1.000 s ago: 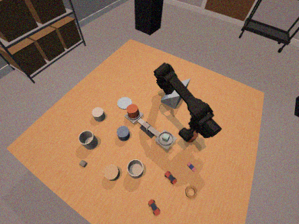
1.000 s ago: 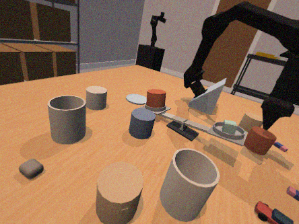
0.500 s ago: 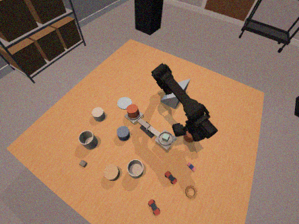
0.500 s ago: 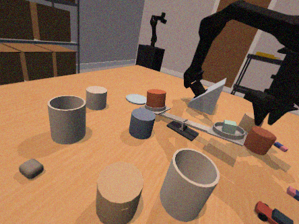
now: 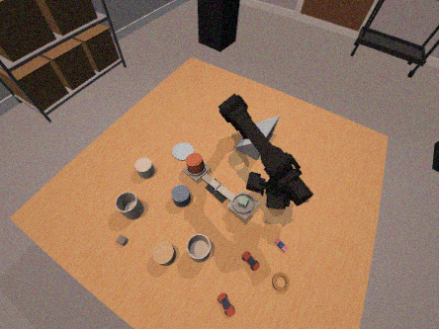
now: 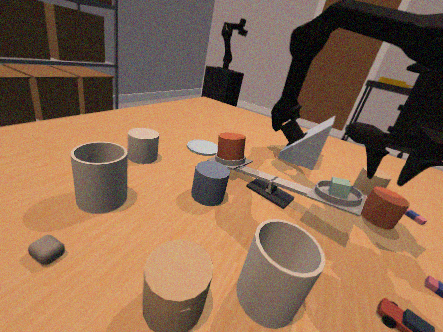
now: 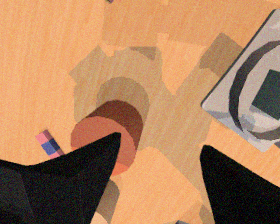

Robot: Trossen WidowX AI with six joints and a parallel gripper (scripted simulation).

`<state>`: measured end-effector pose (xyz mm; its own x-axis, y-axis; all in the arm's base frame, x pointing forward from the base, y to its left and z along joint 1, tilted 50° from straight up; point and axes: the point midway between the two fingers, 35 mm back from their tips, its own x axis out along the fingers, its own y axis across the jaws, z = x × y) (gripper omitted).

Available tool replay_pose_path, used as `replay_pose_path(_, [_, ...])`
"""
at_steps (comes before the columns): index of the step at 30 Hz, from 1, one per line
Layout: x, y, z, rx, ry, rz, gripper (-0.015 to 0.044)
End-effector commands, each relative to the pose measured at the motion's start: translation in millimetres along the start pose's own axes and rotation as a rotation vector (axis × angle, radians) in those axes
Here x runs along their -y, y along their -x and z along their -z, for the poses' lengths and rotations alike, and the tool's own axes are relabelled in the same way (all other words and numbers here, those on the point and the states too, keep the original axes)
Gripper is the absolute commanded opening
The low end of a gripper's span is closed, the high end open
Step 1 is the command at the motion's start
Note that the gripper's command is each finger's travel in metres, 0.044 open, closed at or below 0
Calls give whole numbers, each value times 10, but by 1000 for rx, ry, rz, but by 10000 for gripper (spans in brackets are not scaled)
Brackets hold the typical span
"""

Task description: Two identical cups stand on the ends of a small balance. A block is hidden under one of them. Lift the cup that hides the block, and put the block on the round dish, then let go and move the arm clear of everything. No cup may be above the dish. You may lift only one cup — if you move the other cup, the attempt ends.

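Wooden tabletop point(image 5: 316, 140) point(image 6: 150, 226) point(image 7: 50, 65), end effector point(image 6: 385, 178) point(image 7: 161, 145) partly open, empty, above the surface, touching nothing
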<state>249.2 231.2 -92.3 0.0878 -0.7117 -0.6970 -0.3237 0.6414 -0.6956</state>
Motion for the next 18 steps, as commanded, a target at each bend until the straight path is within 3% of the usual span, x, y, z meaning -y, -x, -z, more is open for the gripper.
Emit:
replay_pose_path(1, [73,52,-59,8,-156,0,260])
replay_pose_path(18, [344,138,-201,9,-745,15,260])
